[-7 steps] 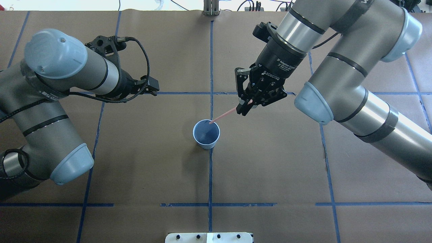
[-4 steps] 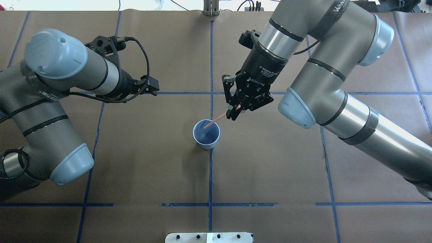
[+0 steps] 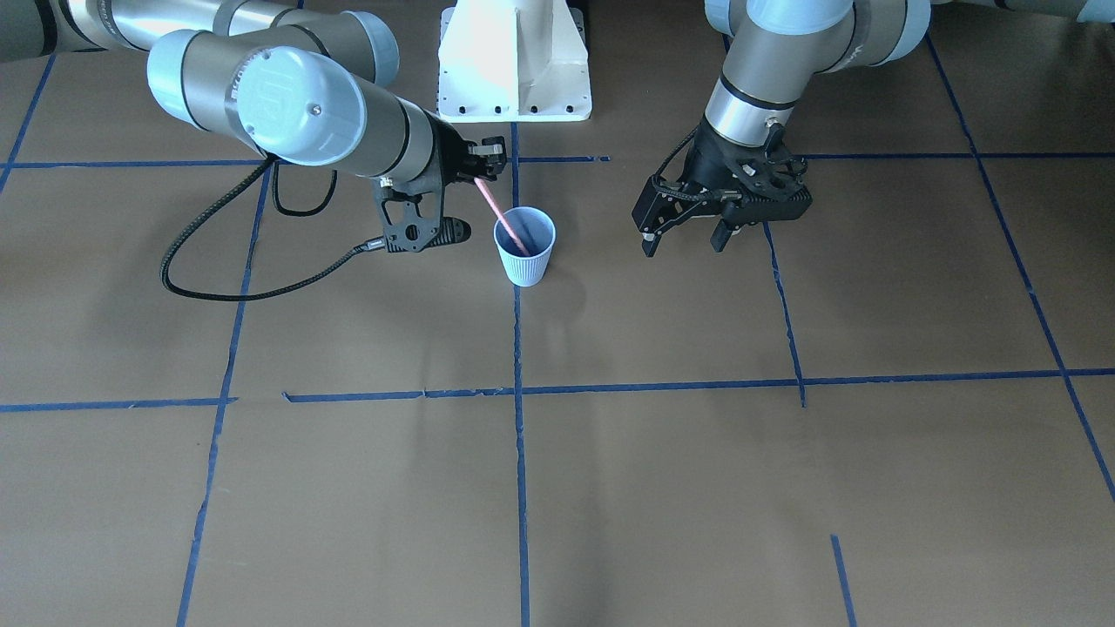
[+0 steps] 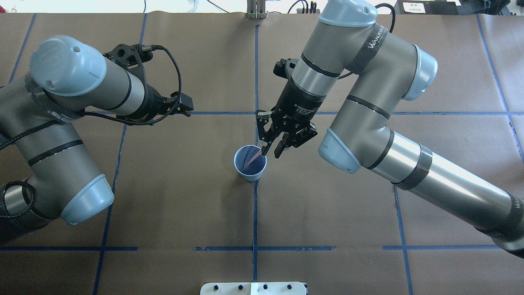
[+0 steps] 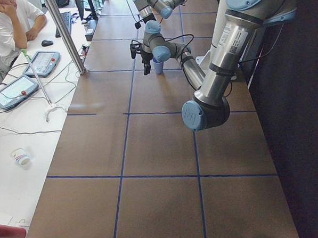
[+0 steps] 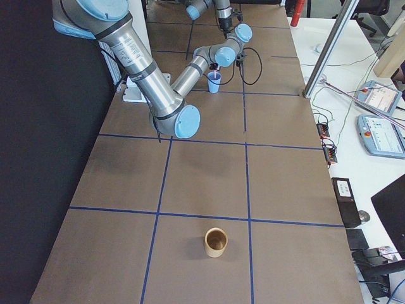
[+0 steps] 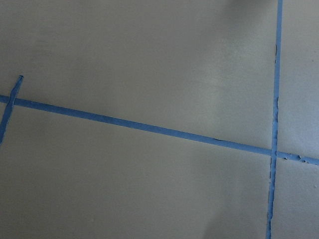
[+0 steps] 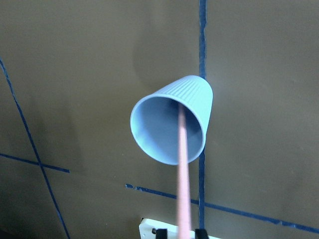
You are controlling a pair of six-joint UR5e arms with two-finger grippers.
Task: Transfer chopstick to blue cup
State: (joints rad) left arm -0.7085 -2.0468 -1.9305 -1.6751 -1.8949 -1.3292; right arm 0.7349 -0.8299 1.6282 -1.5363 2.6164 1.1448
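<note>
Release step. Right jaws parted just above blue cup (image 4: 251, 177), gripping nothing. Chopstick (image 4: 253, 159) leans inside cup, top end between jaws. Left jaws open, empty, well apart. Next, I judge: lift right jaws clear without nudging stick.

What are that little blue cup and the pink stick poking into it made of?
The blue cup looks like thin moulded plastic or coated paper: matte and pale, with fine vertical ribs on its wall. The chopstick could be plastic or lacquered wood: smooth and evenly pinkish-red, with no grain visible, though it is blurred here.
</note>
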